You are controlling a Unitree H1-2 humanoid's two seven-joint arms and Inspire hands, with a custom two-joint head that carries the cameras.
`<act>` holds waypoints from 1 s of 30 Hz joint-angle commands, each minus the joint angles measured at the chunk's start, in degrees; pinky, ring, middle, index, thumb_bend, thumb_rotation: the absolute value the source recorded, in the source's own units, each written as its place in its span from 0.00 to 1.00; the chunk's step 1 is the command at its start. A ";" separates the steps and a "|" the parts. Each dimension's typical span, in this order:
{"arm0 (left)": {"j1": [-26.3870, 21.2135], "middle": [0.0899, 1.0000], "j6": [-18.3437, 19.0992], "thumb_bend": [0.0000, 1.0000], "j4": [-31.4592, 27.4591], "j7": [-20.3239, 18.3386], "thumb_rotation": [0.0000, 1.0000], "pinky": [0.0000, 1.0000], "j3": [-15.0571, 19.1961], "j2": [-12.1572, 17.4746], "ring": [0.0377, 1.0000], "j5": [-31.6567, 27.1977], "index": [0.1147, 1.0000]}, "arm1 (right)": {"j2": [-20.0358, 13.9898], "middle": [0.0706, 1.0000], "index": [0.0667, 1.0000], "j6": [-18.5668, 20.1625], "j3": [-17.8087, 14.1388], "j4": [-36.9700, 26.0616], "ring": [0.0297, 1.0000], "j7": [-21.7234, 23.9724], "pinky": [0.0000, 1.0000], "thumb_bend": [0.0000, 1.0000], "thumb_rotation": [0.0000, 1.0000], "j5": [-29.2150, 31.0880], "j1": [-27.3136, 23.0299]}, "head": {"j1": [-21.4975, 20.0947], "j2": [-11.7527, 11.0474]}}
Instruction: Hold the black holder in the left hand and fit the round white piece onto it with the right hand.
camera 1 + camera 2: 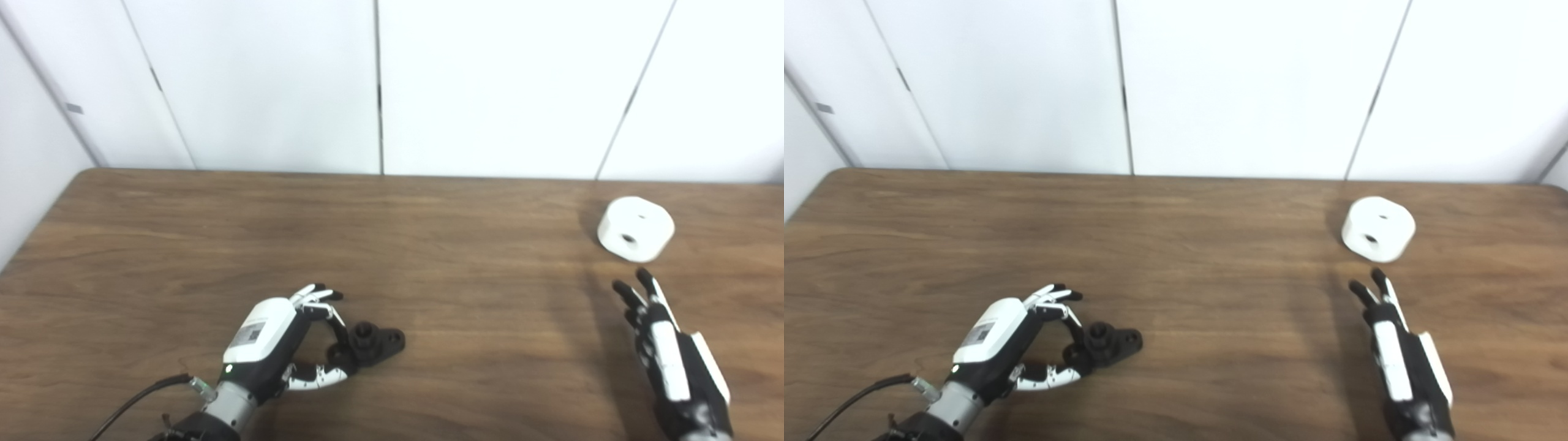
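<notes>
Lying on brown wooden table, small black plastic holder is being pinched by left hand; right hand is reaching spread below round white piece; left hand's label is unreadable.

Wooden table, brown, grain running side to side, rounded far-left corner. White panelled wall directly behind, split by dark vertical seams. Black cable at lower left.

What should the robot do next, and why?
Probably reach the right hand forward to the round white piece. That hand is open and just short of the piece, which sits alone on the table. The left hand's fingers already curl around the black holder.
</notes>
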 commanded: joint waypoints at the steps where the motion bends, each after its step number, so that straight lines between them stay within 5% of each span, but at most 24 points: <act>1: 1.56 0.85 -2.01 0.51 -1.23 -1.96 0.06 0.84 -1.64 -0.14 0.94 1.22 0.42 | 1.16 0.92 0.99 -0.09 1.37 -3.45 0.97 -0.97 1.00 0.52 1.00 -0.61 8.60 | -0.57 0.57; 11: 3.48 0.85 -7.81 0.51 1.71 -0.28 0.06 0.88 -3.89 -1.91 0.91 4.69 0.42 | 1.15 0.91 1.00 2.79 2.27 -5.38 0.99 -1.65 1.00 0.59 0.99 -0.88 7.65 | -3.33 3.29; 20: 3.38 0.86 -11.24 0.51 4.00 -0.02 0.06 0.87 -3.45 -3.13 0.94 4.74 0.43 | 0.44 0.92 0.99 6.42 1.89 -7.31 1.00 -2.65 1.00 0.53 0.95 -0.80 5.77 | -4.81 3.71; 22: 3.41 0.86 -11.70 0.51 4.33 0.07 0.06 0.87 -3.26 -3.26 0.94 4.79 0.43 | -0.06 0.94 0.99 6.63 1.55 -7.72 0.99 -2.97 1.00 0.54 0.91 -1.38 5.17 | -4.81 3.71; 25: 3.29 0.86 -12.65 0.51 5.19 0.36 0.06 0.88 -2.87 -3.30 0.94 4.94 0.43 | -1.11 0.95 1.00 6.21 0.51 -8.19 0.95 -4.23 0.94 0.53 0.72 -4.52 3.93 | -6.67 3.24; 30: 3.18 0.86 -13.28 0.51 5.71 0.00 0.06 0.89 -1.94 -3.26 0.93 4.75 0.43 | -1.41 1.00 1.00 9.52 -1.94 -9.62 1.00 -6.88 1.00 0.58 0.54 -8.85 0.54 | -9.91 2.76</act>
